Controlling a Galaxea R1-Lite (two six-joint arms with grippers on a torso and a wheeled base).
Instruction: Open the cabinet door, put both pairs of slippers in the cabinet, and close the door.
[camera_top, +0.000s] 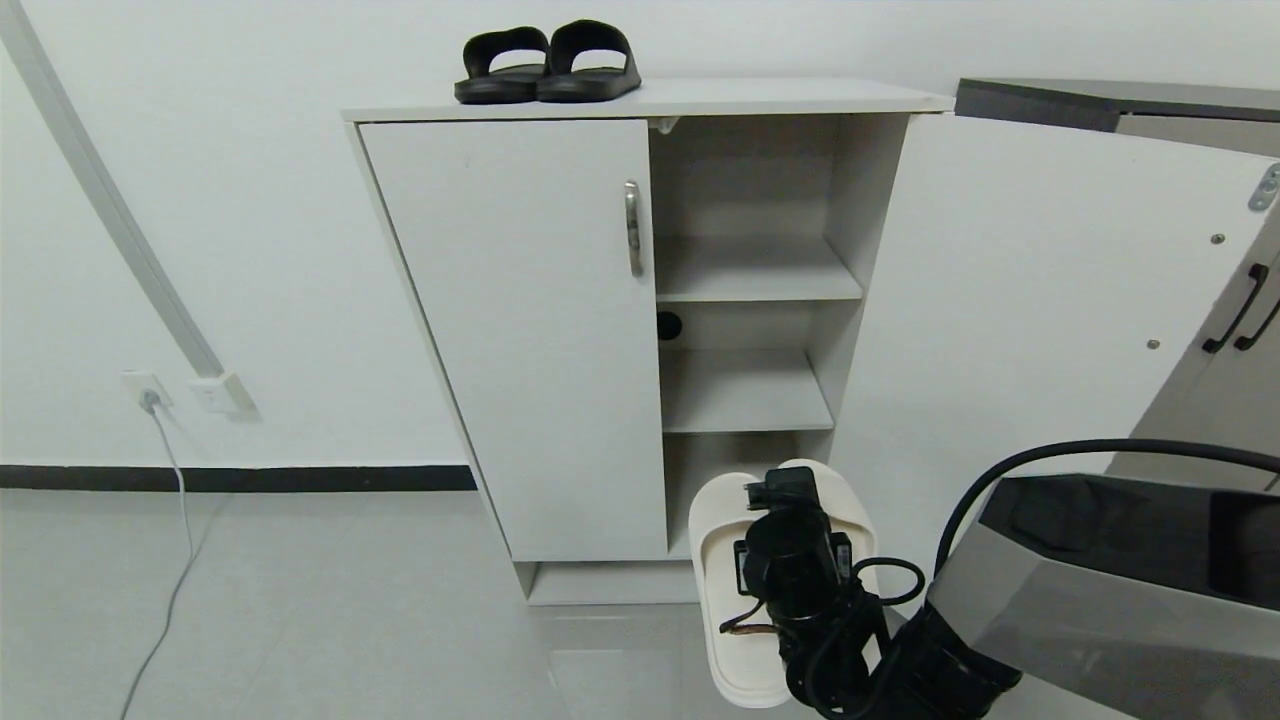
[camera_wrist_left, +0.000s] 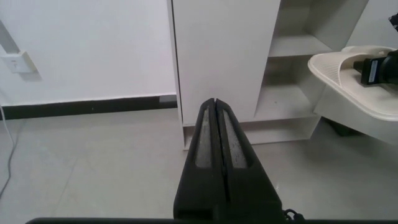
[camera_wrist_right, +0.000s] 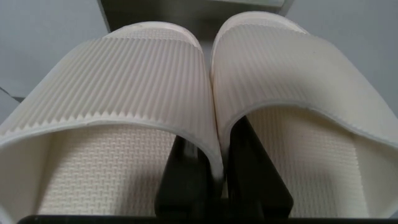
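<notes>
White slippers (camera_top: 725, 575) pinched by right end effector (camera_wrist_right: 219, 168) before open cabinet (camera_top: 520, 330); left end effector (camera_wrist_left: 215, 124) pressed together.

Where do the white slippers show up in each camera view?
Head view: white slippers low, right of centre, in the right gripper before the open cabinet.
Left wrist view: white slippers by the cabinet's lower shelves, beyond the left gripper.
Right wrist view: white slippers close up, straps side by side.
Shared landmark: cabinet shelves, head and left wrist views.

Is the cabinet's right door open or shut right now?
Open. The right door stands swung wide off the cabinet, baring its shelves; the left door lies shut, flush with the front.
</notes>
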